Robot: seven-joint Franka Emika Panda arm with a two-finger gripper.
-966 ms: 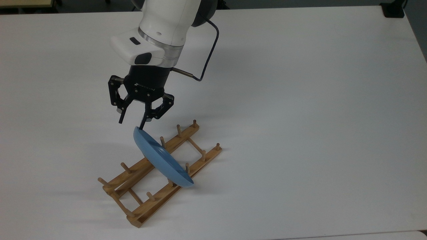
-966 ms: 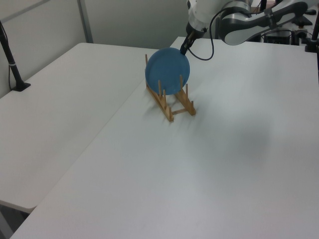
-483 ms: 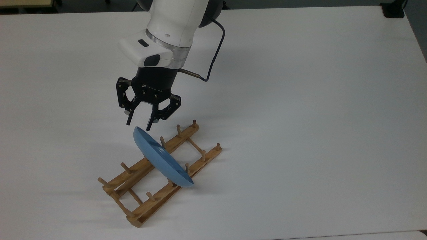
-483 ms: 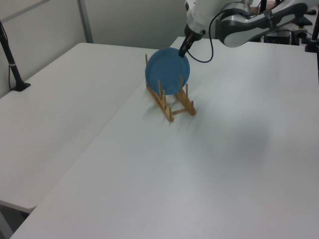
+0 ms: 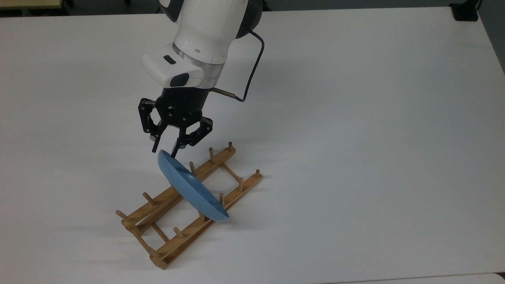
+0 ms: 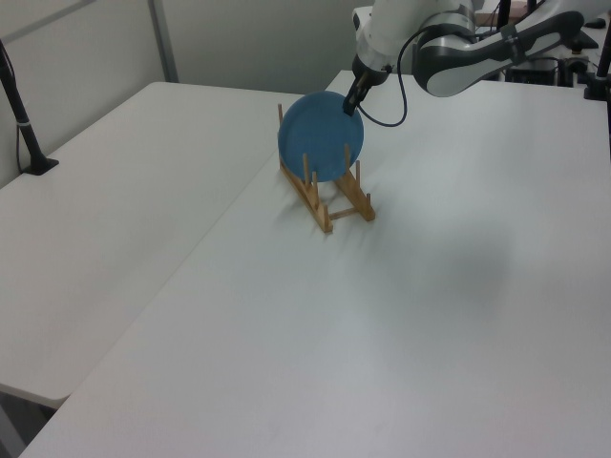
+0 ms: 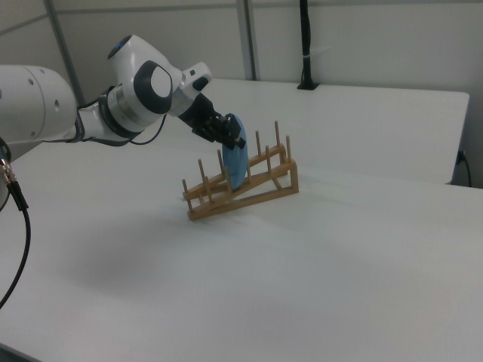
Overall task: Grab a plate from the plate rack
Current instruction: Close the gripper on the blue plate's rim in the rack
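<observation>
Gripper (image 5: pixel 164 151) fingers straddle the top edge of the plate (image 5: pixel 192 188), spread moderately with nothing yet clamped between them; one fingertip sits on each side of the blue rim in the top view, though whether either pad actually touches it I cannot tell. Compared with half a second ago, the tool has dropped a little and the fingers have drawn closer together; a second ago it stood further toward the top view's left with a wider spread, so the arm has shifted across, lined up on the rim, and is now descending onto it. The plate itself has not moved; it stands on edge in the plate rack (image 5: pixel 185 207), leaning between the upright pegs near the rack's middle, on the white table (image 5: pixel 355 138). In the left view the gripper (image 6: pixel 349 102) meets the plate (image 6: pixel 320 136) at its upper right edge; in the right view the gripper (image 7: pixel 226 133) reaches the plate (image 7: pixel 237 162) from that camera's left. My reading is that the approach is nearly finished; closing on the rim and lifting clear of the pegs remain.
</observation>
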